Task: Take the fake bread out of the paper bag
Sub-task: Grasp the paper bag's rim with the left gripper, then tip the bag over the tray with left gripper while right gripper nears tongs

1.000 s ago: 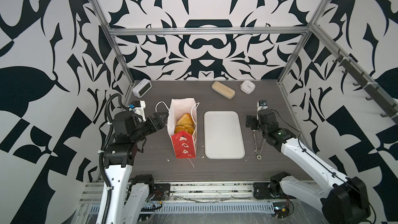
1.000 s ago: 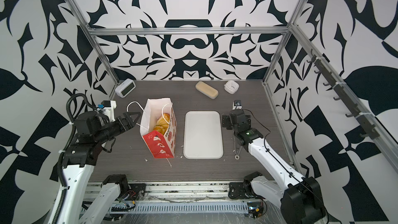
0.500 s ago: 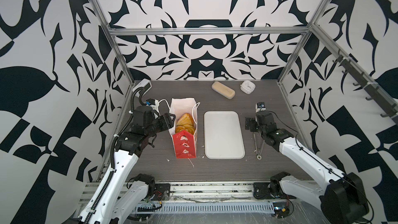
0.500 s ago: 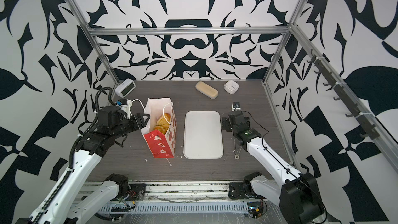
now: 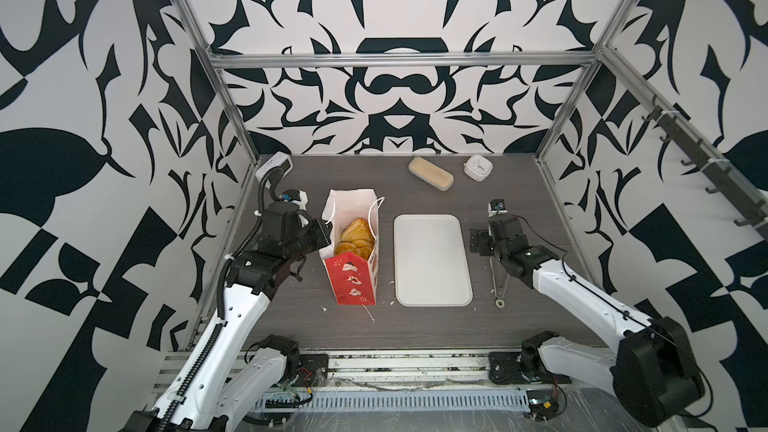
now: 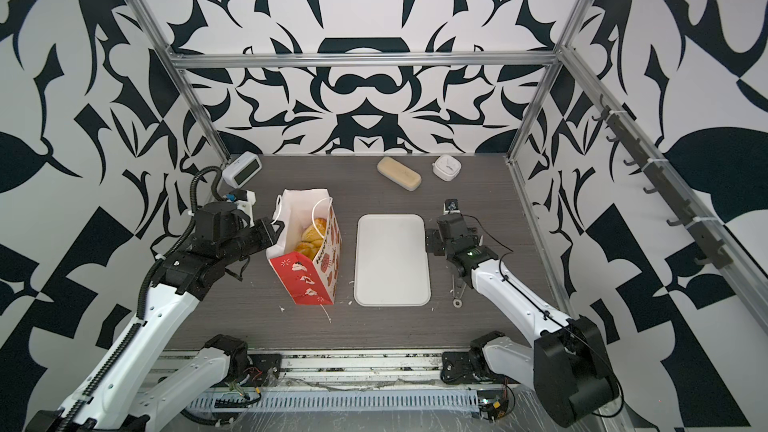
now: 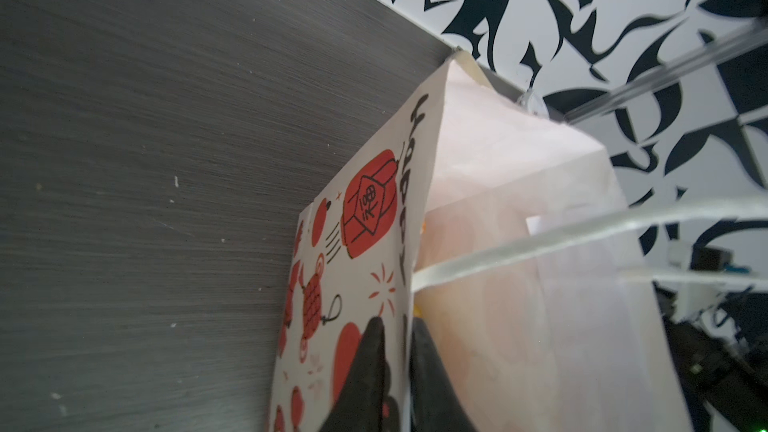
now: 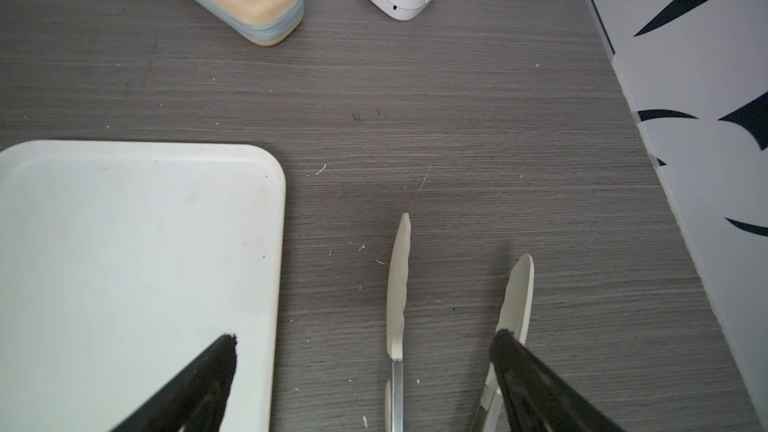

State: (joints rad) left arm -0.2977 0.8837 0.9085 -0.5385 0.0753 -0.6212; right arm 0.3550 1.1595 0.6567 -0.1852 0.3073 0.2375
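Note:
The paper bag [image 5: 353, 276] [image 6: 309, 274] stands upright left of the tray, red at the front and white inside, with cord handles. Golden fake bread [image 5: 355, 234] [image 6: 311, 236] lies inside it, partly hidden by the walls. My left gripper [image 5: 326, 234] [image 6: 277, 234] [image 7: 397, 328] is shut on the rim of the bag's left wall, one finger outside and one inside. The bag [image 7: 498, 209] fills the middle and lower right of the left wrist view. My right gripper [image 5: 478, 241] [image 8: 363, 347] hangs open low over the table right of the tray, holding nothing.
A flat white tray [image 5: 432, 259] [image 6: 390, 259] [image 8: 124, 243] lies mid-table. Metal tongs [image 5: 498, 284] [image 8: 397, 305] lie under the right gripper. At the back sit a beige block [image 5: 431, 174], a small white clock [image 5: 478, 167] and, at the far left, another clock [image 6: 241, 168].
My left arm reached right to the bag and its jaws shut on the left wall's rim. The right arm barely moved.

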